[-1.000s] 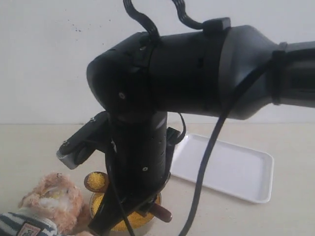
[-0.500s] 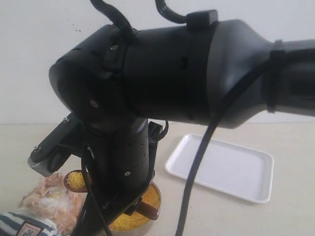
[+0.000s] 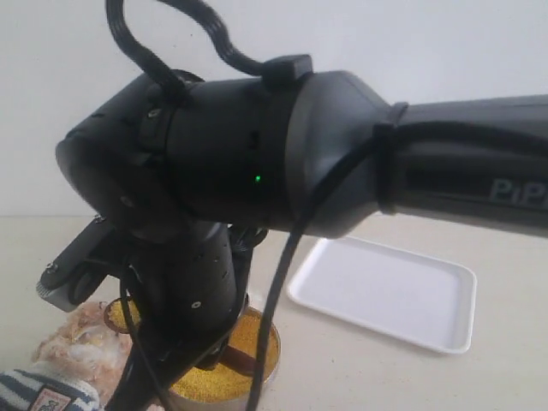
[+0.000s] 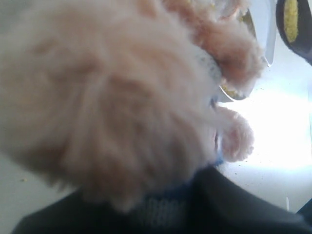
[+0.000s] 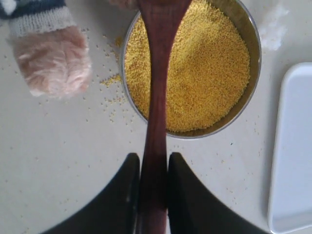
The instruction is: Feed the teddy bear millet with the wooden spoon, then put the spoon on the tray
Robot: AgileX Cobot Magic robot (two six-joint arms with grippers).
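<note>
Black bulk of the right arm (image 3: 257, 163) fills most of the exterior view, reaching across to the left. Behind it, the white tray (image 3: 402, 295) lies flat on the table (image 3: 505, 377). The teddy bear (image 3: 73, 342) sits low on the left, just beside the metal bowl (image 5: 256, 58) of millet (image 5: 204, 68). The wooden spoon (image 5: 158, 73) crosses above that bowl, its millet-loaded end near the bear's head. The right gripper (image 5: 153, 163) clamps the handle between narrow-set fingers. The left gripper's fingers stand apart, with the bear's clothing between them.
</note>
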